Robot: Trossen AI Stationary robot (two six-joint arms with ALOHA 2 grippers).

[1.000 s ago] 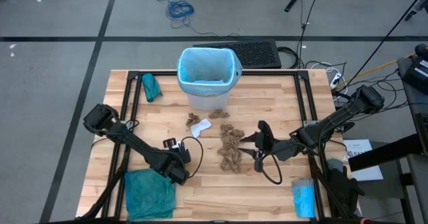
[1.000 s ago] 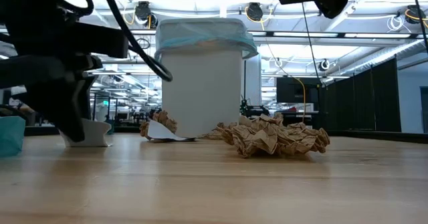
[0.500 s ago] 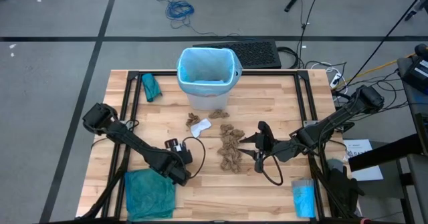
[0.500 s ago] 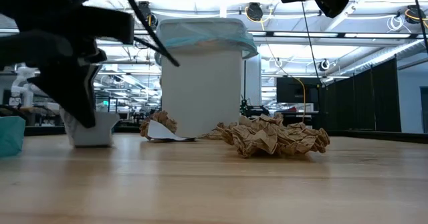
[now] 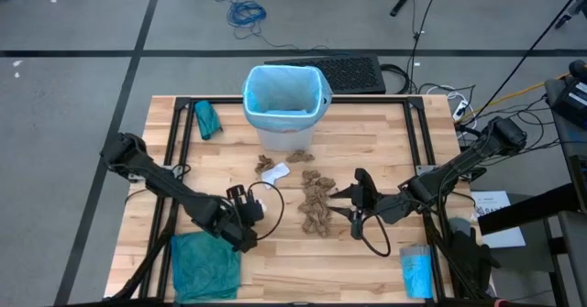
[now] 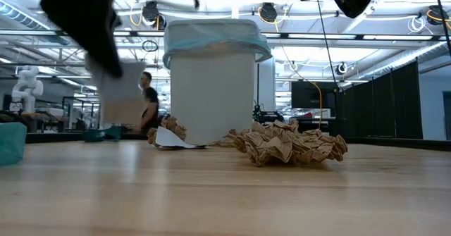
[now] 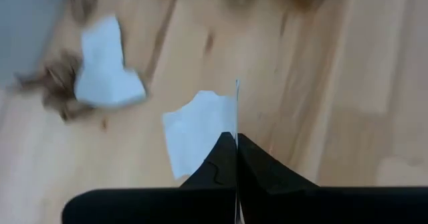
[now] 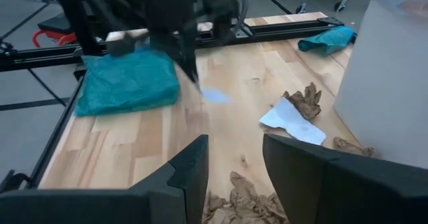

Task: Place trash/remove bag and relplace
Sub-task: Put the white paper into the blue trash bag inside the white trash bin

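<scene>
Two arms reach in over the wooden counter (image 5: 385, 142) in the high view. The left end effector (image 5: 249, 208) sits near the front left, beside a spread teal-green bag (image 5: 206, 263). The right end effector (image 5: 341, 203) hangs just right of the main pile of brown paper scraps (image 5: 316, 206). More brown scraps and a white scrap (image 5: 274, 172) lie closer to the white bin (image 5: 293, 135) at the back edge. The light blue bag (image 5: 284, 89) lines that bin and folds over its rim. A small teal bundle (image 5: 207, 119) lies left of the bin, and a bright blue roll (image 5: 416, 272) lies at the front right corner.

From the low view, the left end effector is up at the top left with a pale piece (image 6: 120, 88) hanging from it, clear of the counter. The brown pile rests in front of the bin, and the right end effector shows at the top right, well above the counter. A person (image 6: 149, 102) stands in the room behind.

Looking through the left wrist view, the two dark fingers are pressed together on the thin pale piece, seen almost edge-on.

Through the right wrist view, the right end effector's fingers stand apart with nothing between them, brown scraps below. The left end effector shows farther off, the pale piece dangling beneath it.
</scene>
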